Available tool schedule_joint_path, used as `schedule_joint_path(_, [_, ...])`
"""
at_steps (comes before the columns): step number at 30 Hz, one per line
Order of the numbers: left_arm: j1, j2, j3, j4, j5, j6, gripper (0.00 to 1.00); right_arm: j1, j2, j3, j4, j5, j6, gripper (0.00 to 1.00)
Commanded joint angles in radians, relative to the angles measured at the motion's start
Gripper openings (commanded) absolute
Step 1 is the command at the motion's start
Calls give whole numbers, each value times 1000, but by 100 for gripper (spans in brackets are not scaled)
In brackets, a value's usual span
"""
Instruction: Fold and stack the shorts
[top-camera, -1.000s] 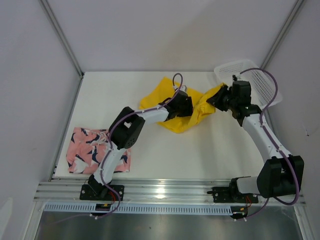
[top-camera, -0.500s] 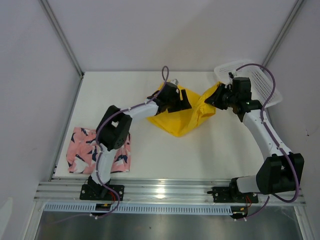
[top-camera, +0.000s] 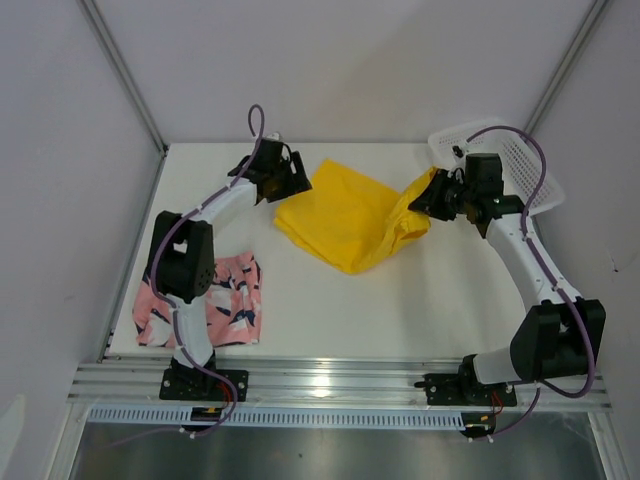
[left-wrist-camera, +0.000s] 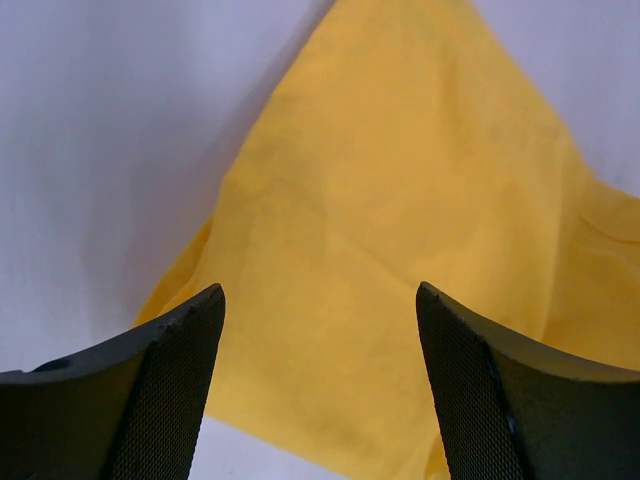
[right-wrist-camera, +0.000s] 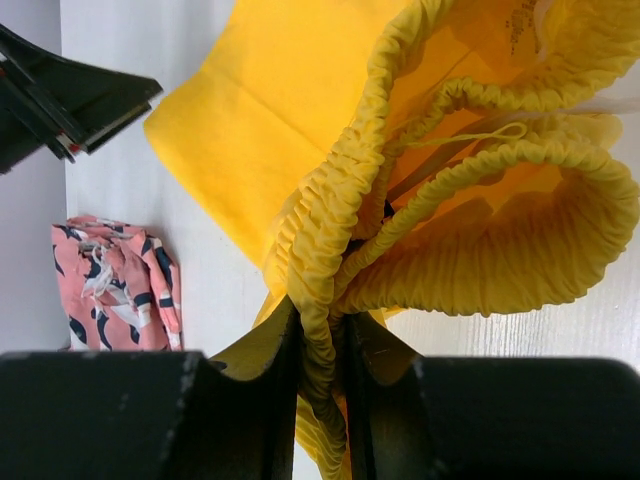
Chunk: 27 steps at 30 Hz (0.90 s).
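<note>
Left arm (top-camera: 215, 205): reaches from near edge toward the tabletop's (top-camera: 420, 300) far edge, left of centre.
Left gripper (top-camera: 285, 182): jaws wide apart, holding nothing.
Right arm (top-camera: 525, 255): extended along right edge.
Right gripper (top-camera: 428, 198): pinched on yellow shorts (top-camera: 345, 215).

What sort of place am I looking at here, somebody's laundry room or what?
Most likely a robotics lab test cell, not a home: a left arm and right arm bolted to an aluminium rail, a white table boxed in by plain panel walls.

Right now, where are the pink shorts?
Top view: the pink shorts lie at the table's near-left corner, well apart from the yellow shorts at centre, which the right pincer grips.
</note>
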Motion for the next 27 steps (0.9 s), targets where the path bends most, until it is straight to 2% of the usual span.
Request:
schedule_joint_path(1, [-2, -12, -55, -66, -35, 57, 79, 5, 17, 82, -21, -28, -38, 0])
schedule_joint_path(12, [25, -26, -173, -66, -159, 57, 79, 36, 51, 136, -90, 23, -90, 0])
schedule_joint_path(16, [38, -47, -224, -33, -155, 63, 78, 42, 66, 164, -119, 35, -113, 0])
schedule_joint_path(19, [30, -24, -227, -38, -101, 61, 72, 57, 86, 196, -137, 44, -120, 0])
schedule_joint_path(22, [1, -29, -302, 6, -100, 47, 70, 84, 130, 266, -183, 88, -135, 0])
schedule_joint_path(27, [-67, -79, -417, 106, -97, -5, 68, 194, 226, 455, -313, 228, -190, 0])
